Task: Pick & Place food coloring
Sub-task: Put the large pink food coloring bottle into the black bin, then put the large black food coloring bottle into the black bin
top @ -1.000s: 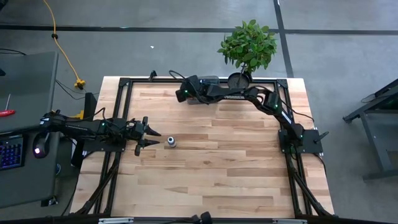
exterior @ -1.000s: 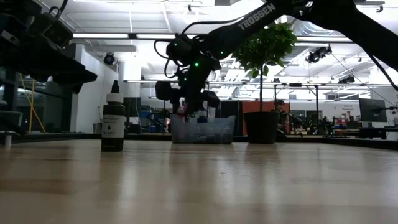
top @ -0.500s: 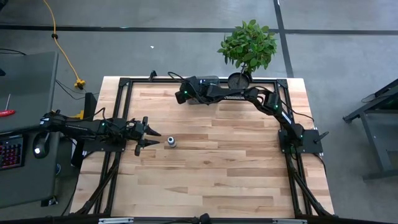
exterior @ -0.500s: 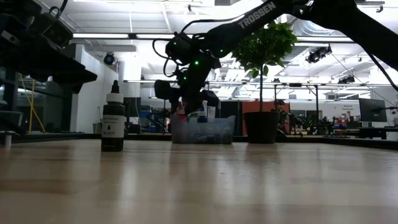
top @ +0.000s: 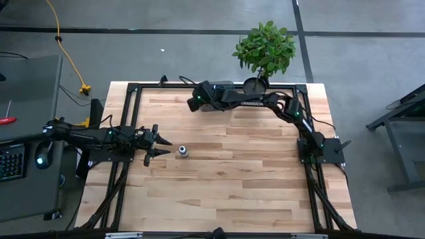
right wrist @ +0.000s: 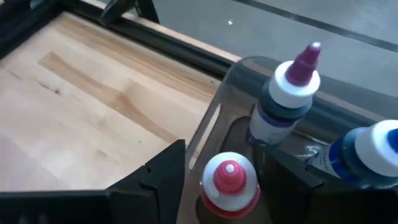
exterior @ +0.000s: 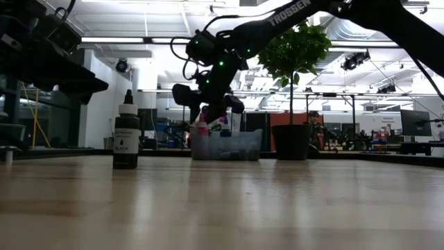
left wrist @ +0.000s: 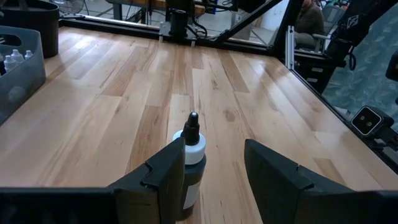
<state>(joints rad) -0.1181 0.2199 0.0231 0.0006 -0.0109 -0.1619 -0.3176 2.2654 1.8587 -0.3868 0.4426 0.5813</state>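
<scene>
1. A grey tray sits at the far edge of the wooden table, just beside the potted plant.
2. The right wrist view looks down into the tray's far left corner, where three small bottles stand upright: a red-capped bottle, a purple-tipped bottle with a white collar, and a blue bottle with a white shoulder.
3. More pale-topped bottles show over the tray's wall in the left wrist view; how many there are I cannot tell.
4. The right gripper hangs over the tray's left end as seen from table height. Its fingers stand apart on either side of the red-capped bottle, above it, and I see nothing held between them.
5. One bottle is out of the tray: a black bottle with a white collar and dark dropper tip stands upright on the bare boards, toward the left side of the table and well apart from the tray.
6. The left gripper lies low over the table, pointing at that black bottle and just short of it. Its fingers are spread, the bottle just ahead of them, close to the one finger, and it is empty.
</scene>
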